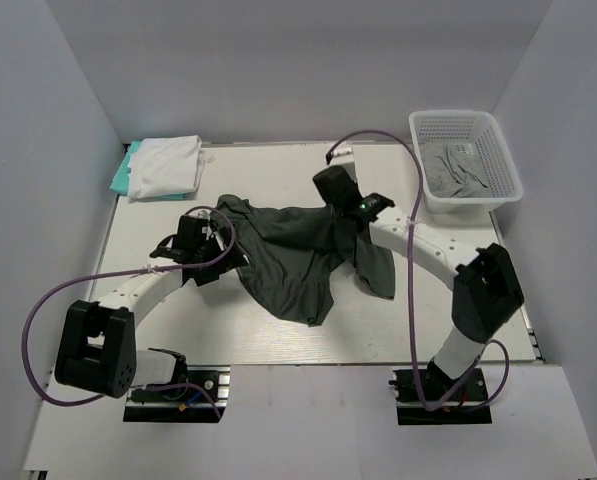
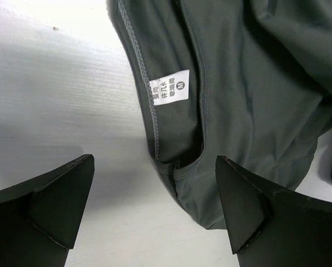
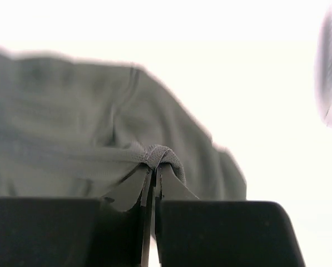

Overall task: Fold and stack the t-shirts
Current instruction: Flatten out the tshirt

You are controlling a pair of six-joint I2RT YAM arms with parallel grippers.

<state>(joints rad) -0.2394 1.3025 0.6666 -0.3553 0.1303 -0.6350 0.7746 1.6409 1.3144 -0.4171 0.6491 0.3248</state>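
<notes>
Now we spread the dark t-shirt [image 1: 298, 265] in the middle of the table [image 1: 268, 345]; our right gripper [image 3: 153, 167] pinches its cloth; our left gripper [image 2: 154, 161], wide open over its edge, should grab next.

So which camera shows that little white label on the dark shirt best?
The left wrist view: the label sits close and sharp by a stitched seam. The top view shows the dark shirt, but the label is too small to find. The right wrist view shows only blurred cloth.
</notes>
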